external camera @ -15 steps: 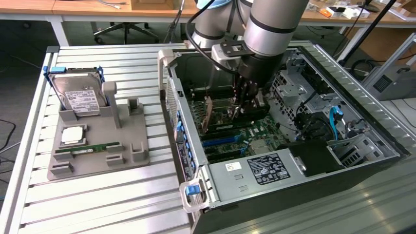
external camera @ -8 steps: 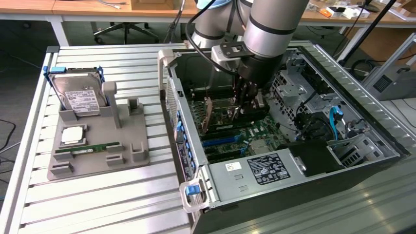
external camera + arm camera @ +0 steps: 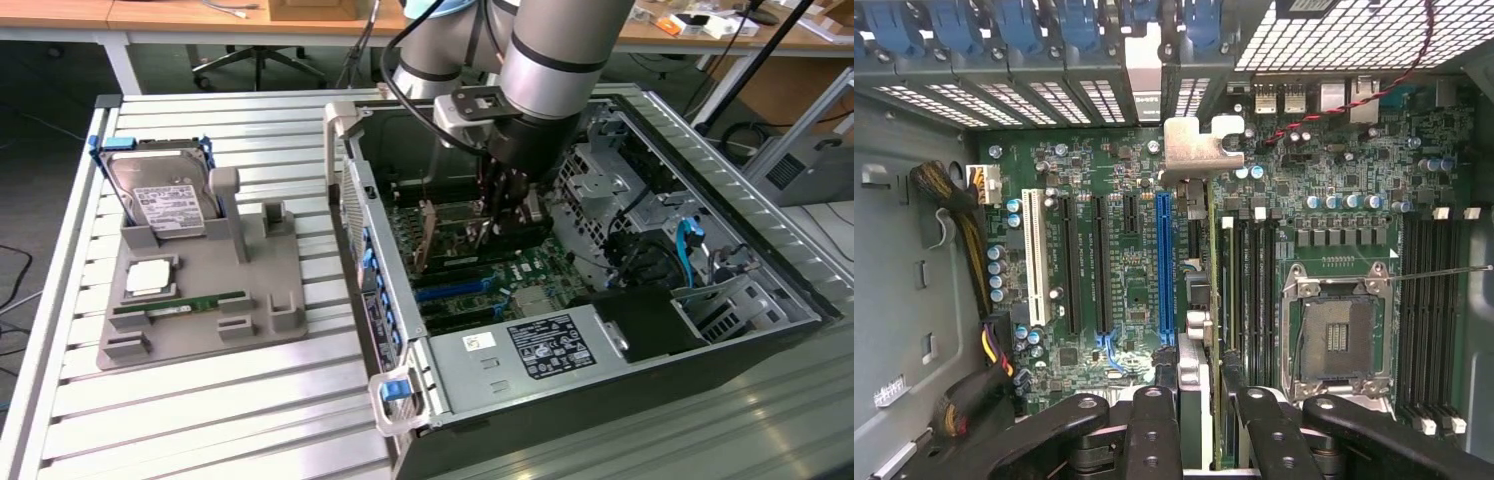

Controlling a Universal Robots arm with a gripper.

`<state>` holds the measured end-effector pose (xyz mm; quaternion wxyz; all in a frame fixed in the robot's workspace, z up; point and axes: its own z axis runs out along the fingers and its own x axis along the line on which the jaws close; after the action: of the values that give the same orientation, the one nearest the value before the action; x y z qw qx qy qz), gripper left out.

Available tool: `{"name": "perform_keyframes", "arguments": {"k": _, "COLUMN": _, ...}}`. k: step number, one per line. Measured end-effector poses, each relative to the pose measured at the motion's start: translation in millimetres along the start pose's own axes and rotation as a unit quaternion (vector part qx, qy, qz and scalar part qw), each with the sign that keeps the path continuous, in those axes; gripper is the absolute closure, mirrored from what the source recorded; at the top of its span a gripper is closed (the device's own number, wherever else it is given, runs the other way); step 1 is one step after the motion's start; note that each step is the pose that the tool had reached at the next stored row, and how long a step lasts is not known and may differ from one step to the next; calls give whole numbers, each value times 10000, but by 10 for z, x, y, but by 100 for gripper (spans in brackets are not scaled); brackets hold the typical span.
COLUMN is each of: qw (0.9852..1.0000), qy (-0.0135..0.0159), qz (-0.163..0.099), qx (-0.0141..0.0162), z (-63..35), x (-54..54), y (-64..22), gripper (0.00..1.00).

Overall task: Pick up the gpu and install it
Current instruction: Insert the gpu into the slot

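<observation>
The gpu (image 3: pixel 434 232) stands on edge inside the open computer case, above the motherboard's expansion slots. In the wrist view I look down along its thin edge, with its silver bracket (image 3: pixel 1194 150) at the far end by the case's rear wall. It runs alongside the long blue slot (image 3: pixel 1164 260). My gripper (image 3: pixel 505 225) reaches down into the case, and its black fingers (image 3: pixel 1154 430) are closed on either face of the card, so the gripper (image 3: pixel 1206 425) is shut on the gpu. Whether the card's lower edge sits in a slot is hidden.
The case (image 3: pixel 747 330) lies on its side on a slatted metal table, with the power supply (image 3: pixel 534 350) at its near end. A grey holder (image 3: pixel 200 320) at the exterior view's left carries a hard drive (image 3: pixel 160 200), a processor (image 3: pixel 150 278) and a memory stick (image 3: pixel 180 302). An empty processor socket (image 3: pixel 1344 330) flanks the card.
</observation>
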<state>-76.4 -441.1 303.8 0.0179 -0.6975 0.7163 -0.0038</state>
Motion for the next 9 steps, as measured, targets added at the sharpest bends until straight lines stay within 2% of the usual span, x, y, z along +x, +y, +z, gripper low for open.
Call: {"name": "perform_keyframes", "arguments": {"k": 9, "qw": 10000, "qy": 0, "qz": 0, "qx": 0, "z": 20, "x": 2, "y": 0, "gripper": 73}}
